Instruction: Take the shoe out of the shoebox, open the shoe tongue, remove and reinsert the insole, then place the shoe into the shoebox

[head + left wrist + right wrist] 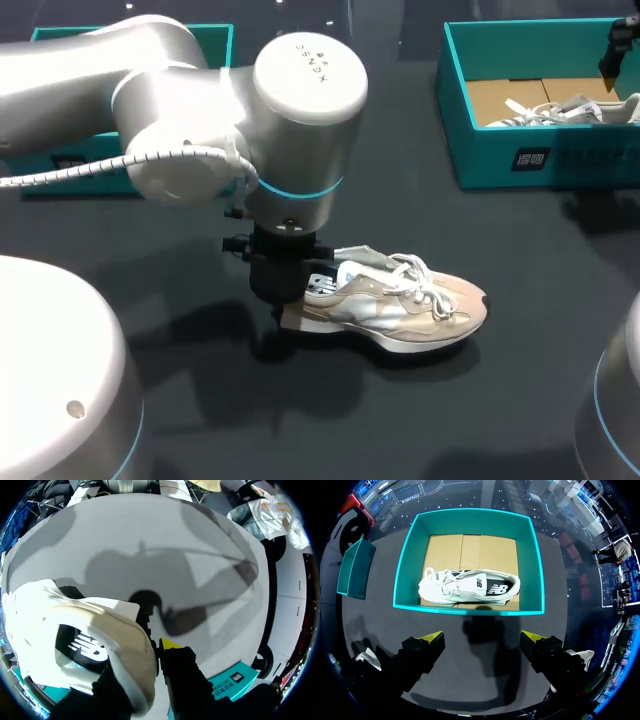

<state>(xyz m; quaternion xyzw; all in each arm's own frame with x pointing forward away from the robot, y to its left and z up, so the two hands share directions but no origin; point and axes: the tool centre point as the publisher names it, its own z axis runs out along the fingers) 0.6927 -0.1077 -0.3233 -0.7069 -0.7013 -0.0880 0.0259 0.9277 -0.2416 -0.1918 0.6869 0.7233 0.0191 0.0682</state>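
Note:
A beige and white shoe point(410, 305) is held sole down just above the dark table, toe to the right. My left gripper point(288, 300) comes straight down on its heel and is shut on the heel collar point(132, 645), one finger inside the shoe and one outside; a single yellow tip point(170, 643) shows. The teal shoebox point(520, 160) stands at the back right with a second white shoe point(467, 586) lying in it. My right gripper point(482, 639) hangs open above the box's near wall point(470, 609), holding nothing; it shows at the head view's far right corner point(620, 45).
The teal box lid point(60, 160) lies at the back left, partly behind my left arm; the right wrist view shows this lid point(354, 566) beside the box. Bare dark table runs between the shoe and the shoebox.

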